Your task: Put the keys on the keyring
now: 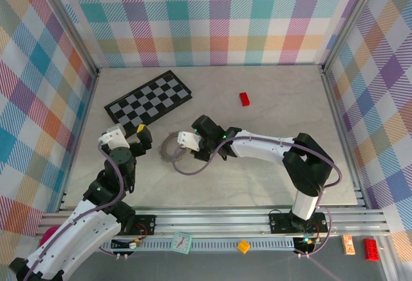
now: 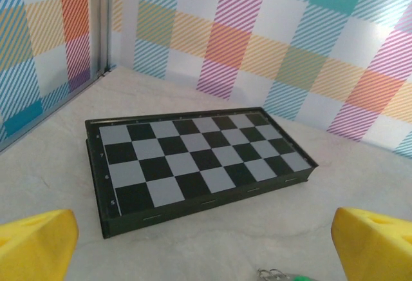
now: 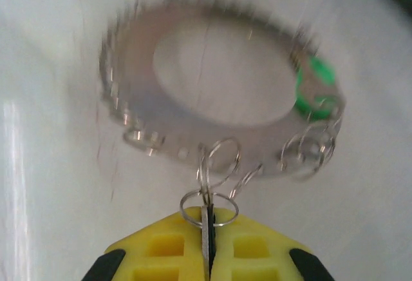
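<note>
Right gripper [image 3: 207, 258] is clamped shut on a thin metal strip [image 3: 205, 229] linked by small wire loops [image 3: 219, 158] to the wide, jagged-rimmed silvery metal keyring [image 3: 138, 107], likely to move it with this gripper alone, tiny green-headed key [image 3: 314, 81] at its rim, while the left gripper [image 2: 206, 242] hangs wide open.

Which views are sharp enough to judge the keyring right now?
Right wrist: motion-blurred, keyring rim smeared, green key head a soft blob, pinched key seen edge-on, glare streak on the table at left. Left wrist: crisp on the chessboard, yellow fingers soft at the bottom corners. Top external: evenly lit, sharp, keyring small.
</note>
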Controlling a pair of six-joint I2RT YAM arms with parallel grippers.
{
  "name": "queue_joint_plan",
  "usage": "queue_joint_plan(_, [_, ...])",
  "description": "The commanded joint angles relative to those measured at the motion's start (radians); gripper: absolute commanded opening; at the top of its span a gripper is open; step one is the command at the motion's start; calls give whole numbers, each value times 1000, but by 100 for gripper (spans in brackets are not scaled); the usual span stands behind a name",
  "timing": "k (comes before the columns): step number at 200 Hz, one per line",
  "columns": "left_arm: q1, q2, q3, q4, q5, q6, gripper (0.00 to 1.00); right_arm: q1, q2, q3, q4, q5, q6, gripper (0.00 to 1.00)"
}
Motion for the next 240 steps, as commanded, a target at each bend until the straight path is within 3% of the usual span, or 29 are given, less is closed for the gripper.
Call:
queue_joint_plan(1, [13, 22, -9, 52, -34, -20, 100, -6, -36, -51, -148, 86, -34, 0])
queue_joint_plan(46, [21, 89, -28, 115, -66, 11, 100, -4, -55, -121, -317, 236, -34, 0])
queue_joint_plan(85, [45, 152, -35, 176, -72, 70, 100, -5, -32, -164, -352, 310, -35, 0])
queue_joint_plan(126, [79, 195, -42, 213, -65, 95, 100, -23, -24, -200, -396, 326, -35, 26])
queue_joint_plan(158, [117, 215, -48, 235, -39, 117, 100, -65, -180, -234, -394, 274, -5, 44])
queue_joint_plan(184, [164, 234, -48, 265, 5, 155, 100, -176, -373, -256, -287, 119, 117, 57])
queue_joint_plan(207, [227, 285, -52, 306, 122, 202, 100, -366, -536, -369, -34, -8, 323, 62])
queue_joint_plan(240, [304, 391, -59, 370, 174, 257, 100, -617, -674, -576, 292, 65, 460, 68])
